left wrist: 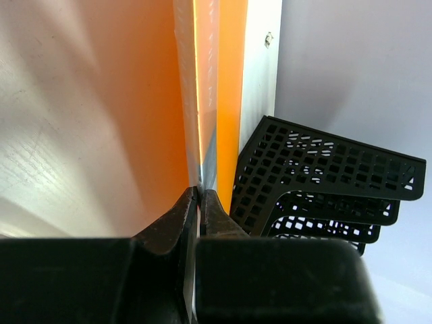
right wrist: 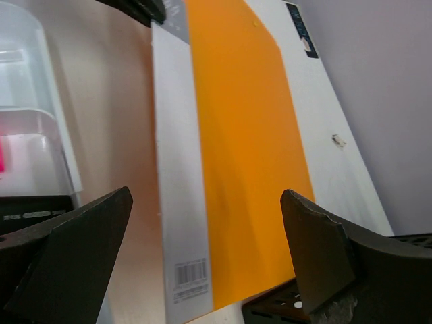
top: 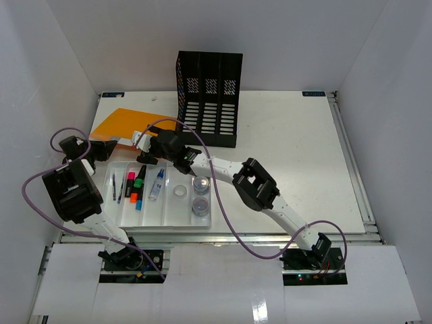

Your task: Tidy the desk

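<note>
Pinching the edge of the orange folder (top: 120, 123) in the tightly clenched left gripper (left wrist: 200, 194), at 10 o'clock on the desk (top: 290, 135), the broad white tabletop filling the middle of the overhead view beneath both arms. Hovering over the same folder's white spine strip with the right gripper (right wrist: 206, 202), jaws spread wide and grasping nothing. Sharing the desk with a black file rack (top: 209, 98) at 12 o'clock and a white compartment tray (top: 177, 216) at 7 o'clock, pens and small jars inside.
</note>
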`<state>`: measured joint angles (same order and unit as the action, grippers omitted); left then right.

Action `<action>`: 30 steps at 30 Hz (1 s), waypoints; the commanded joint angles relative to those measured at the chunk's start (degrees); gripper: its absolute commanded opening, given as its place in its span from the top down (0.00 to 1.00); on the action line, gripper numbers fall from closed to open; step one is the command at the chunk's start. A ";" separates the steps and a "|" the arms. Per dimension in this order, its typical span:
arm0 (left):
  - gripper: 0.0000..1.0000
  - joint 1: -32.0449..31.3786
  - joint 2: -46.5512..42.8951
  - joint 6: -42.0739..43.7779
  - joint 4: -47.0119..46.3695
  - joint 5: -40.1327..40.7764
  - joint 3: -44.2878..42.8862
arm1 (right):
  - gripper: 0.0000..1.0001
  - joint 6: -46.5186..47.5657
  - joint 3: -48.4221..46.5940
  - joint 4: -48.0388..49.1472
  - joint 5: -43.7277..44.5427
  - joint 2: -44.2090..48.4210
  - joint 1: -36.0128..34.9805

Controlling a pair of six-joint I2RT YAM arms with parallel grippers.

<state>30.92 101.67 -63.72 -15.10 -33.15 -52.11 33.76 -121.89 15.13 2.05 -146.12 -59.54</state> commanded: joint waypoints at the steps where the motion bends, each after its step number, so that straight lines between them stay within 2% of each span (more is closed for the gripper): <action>1: 1.00 0.13 -5.59 -1.04 -2.14 -3.06 0.53 | 0.01 2.79 -0.74 6.34 3.43 -0.05 -0.14; 8: 1.00 0.12 -7.11 -2.03 -2.30 -3.86 1.32 | 0.10 5.73 1.64 6.67 3.67 -0.48 -0.05; 14: 1.00 0.20 -8.25 -2.37 -2.03 -4.64 2.27 | 0.30 9.21 1.29 7.55 4.91 -1.90 -0.06; 18: 1.00 0.20 -8.50 -2.35 -1.80 -4.79 2.39 | 0.58 11.37 1.46 7.79 5.40 -2.08 -0.05; 20: 1.00 0.20 -8.50 -2.46 -1.69 -4.73 2.44 | 0.82 11.76 1.89 7.97 5.59 -1.90 -0.05; 23: 0.98 0.20 -8.38 -2.64 -1.04 -4.64 2.49 | 0.89 12.12 2.52 8.60 5.43 -1.54 -0.05; 24: 0.95 0.20 -8.23 -2.72 -0.68 -4.64 2.44 | 0.90 12.12 2.80 8.78 5.25 -1.34 -0.06; 26: 0.67 0.20 -7.76 -2.34 0.88 -4.61 1.87 | 0.91 12.02 3.33 8.98 5.09 -0.82 -0.11; 30: 0.33 0.20 -6.45 -0.17 4.39 -3.95 0.06 | 0.92 10.61 3.95 8.78 4.45 -0.03 -0.05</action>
<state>31.03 96.77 -65.87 -14.32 -36.04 -49.64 46.57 -118.44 20.76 6.94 -148.18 -59.37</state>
